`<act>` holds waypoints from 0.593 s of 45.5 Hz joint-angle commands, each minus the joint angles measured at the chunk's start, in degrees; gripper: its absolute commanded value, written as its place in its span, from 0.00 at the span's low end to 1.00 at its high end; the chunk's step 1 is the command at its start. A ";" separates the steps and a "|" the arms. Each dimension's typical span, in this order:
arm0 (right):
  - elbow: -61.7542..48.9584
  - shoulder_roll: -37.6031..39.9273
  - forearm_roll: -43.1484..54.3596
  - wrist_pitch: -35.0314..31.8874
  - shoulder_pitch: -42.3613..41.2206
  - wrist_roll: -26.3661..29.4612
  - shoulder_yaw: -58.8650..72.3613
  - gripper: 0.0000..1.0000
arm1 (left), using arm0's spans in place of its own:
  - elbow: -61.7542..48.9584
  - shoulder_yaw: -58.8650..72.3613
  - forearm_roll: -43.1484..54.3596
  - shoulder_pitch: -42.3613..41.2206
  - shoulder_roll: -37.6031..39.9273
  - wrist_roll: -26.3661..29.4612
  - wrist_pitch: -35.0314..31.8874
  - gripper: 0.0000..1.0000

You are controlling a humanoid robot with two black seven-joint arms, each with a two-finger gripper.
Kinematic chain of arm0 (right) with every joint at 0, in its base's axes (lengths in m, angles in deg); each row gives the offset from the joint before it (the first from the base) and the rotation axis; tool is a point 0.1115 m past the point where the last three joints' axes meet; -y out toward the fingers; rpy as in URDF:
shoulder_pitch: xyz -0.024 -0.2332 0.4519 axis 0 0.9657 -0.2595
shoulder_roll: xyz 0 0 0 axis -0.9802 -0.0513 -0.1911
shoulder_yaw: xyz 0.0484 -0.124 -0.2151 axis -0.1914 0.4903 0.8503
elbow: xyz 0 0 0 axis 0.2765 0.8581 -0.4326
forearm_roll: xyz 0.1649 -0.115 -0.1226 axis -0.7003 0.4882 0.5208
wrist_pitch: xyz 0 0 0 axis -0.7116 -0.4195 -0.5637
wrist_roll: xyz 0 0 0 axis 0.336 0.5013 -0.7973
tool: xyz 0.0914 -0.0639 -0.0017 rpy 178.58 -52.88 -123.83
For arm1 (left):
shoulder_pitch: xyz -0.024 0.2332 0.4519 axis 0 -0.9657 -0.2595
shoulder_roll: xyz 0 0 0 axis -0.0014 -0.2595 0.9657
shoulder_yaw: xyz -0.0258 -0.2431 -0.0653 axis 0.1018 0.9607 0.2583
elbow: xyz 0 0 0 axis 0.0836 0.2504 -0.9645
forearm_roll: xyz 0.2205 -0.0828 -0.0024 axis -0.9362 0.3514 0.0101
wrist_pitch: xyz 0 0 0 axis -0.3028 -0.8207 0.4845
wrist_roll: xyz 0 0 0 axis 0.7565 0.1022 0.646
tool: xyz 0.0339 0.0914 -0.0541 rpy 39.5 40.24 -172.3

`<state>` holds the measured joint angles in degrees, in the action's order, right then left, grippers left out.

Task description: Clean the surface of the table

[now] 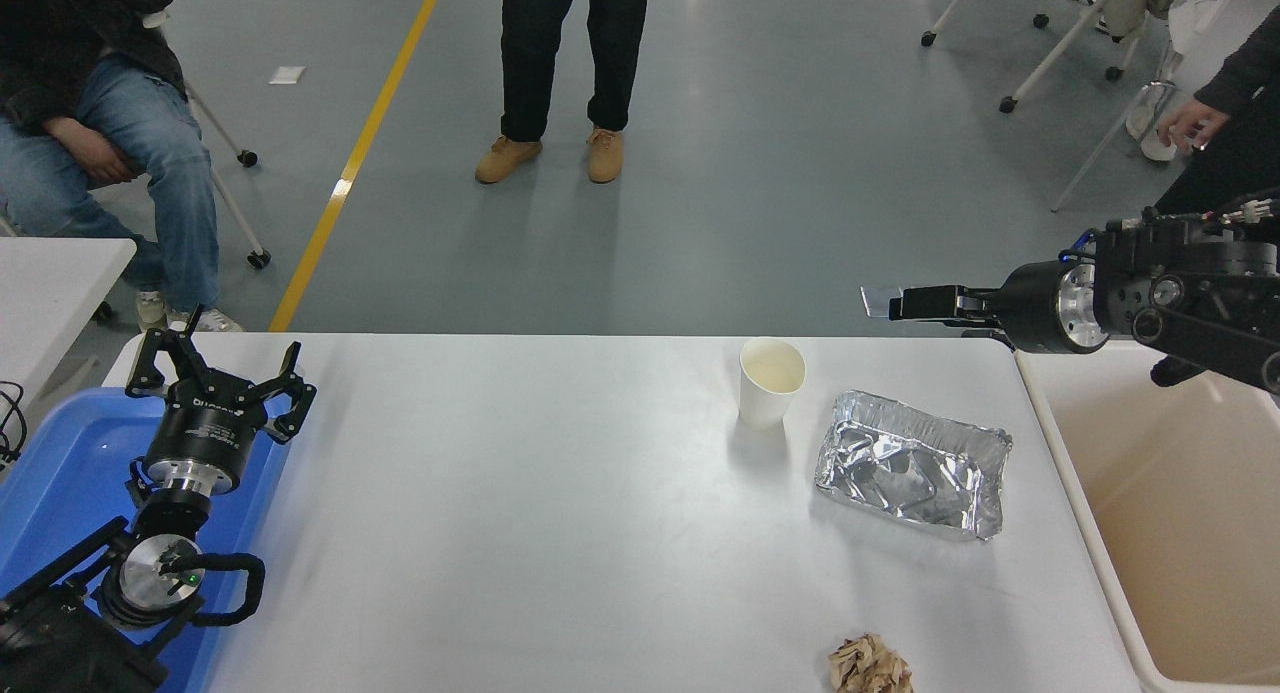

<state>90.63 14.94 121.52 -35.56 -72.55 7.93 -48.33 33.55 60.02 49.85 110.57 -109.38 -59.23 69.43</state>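
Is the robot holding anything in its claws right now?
No, nothing is held. The left gripper sits open over the blue tray. The right gripper is empty, up past the paper cup and foil tray.

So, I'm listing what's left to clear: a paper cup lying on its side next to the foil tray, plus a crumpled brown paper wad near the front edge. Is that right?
Not quite. In the head view the paper cup stands upright, its open mouth facing up, on the table just left of the foil tray. The crumpled brown paper wad does sit near the front edge.
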 commanded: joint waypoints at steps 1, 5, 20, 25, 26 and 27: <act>-1.98 -8.40 -0.62 2.04 -2.35 0.70 5.08 0.91 | 0.00 0.00 -0.01 0.00 0.00 0.00 0.00 0.99; -4.53 -10.60 -0.71 2.30 -1.47 0.70 5.88 0.91 | 0.00 0.00 -0.01 -0.09 0.00 0.00 0.00 0.99; -16.57 -16.05 -0.80 3.36 4.95 0.70 5.26 0.89 | 0.00 0.00 -0.01 0.00 0.00 0.00 0.00 0.99; -17.72 -16.58 -1.33 3.36 6.18 0.52 5.17 0.89 | 0.00 0.00 -0.01 0.00 0.00 0.00 0.00 0.99; -17.80 -16.58 -1.50 3.36 6.36 0.52 5.17 0.89 | 0.00 0.00 -0.01 0.00 0.00 0.00 0.00 0.99; -17.81 -16.58 -1.76 3.45 6.53 0.52 5.17 0.89 | 0.00 0.00 -0.01 0.00 0.00 0.00 0.00 0.99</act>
<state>77.62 1.02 120.67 -32.71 -69.07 8.57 -43.24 33.55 60.02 49.86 110.56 -109.38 -59.23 69.43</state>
